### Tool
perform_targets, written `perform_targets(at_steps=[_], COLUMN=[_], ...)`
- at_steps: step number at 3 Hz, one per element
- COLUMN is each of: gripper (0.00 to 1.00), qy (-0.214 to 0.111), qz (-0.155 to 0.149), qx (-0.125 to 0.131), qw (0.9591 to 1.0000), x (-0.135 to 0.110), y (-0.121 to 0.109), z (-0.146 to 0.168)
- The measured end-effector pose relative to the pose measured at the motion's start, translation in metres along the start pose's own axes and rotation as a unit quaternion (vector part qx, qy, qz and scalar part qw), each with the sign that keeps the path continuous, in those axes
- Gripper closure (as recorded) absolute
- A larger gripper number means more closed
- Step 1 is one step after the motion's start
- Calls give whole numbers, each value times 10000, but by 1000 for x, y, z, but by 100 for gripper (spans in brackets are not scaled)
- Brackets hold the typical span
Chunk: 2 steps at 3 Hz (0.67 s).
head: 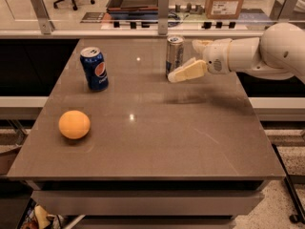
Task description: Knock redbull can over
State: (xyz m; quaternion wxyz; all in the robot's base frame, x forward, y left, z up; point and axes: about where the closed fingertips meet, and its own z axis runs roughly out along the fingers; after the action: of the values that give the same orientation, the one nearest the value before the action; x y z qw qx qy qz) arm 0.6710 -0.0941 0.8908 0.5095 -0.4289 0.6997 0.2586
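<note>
The redbull can (174,55), slim and silver-grey, stands upright near the back middle of the grey table (157,142). My gripper (189,58) comes in from the right on a white arm (257,54) and is open. Its near cream finger (188,72) has its tip in front of the can's lower part. Its far finger (200,44) shows just right of the can's top.
A dark-blue Pepsi can (94,68) stands upright at the back left. An orange (74,124) lies at the front left. A rail with posts (163,13) runs behind the table's far edge.
</note>
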Motion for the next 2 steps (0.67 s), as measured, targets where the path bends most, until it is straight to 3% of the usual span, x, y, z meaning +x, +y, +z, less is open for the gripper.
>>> perform_targets(at_steps=[2], gripper=[0], qy=[-351], qz=[81], qx=[-69], qw=[9993], x=[-5], y=[-4], z=[18])
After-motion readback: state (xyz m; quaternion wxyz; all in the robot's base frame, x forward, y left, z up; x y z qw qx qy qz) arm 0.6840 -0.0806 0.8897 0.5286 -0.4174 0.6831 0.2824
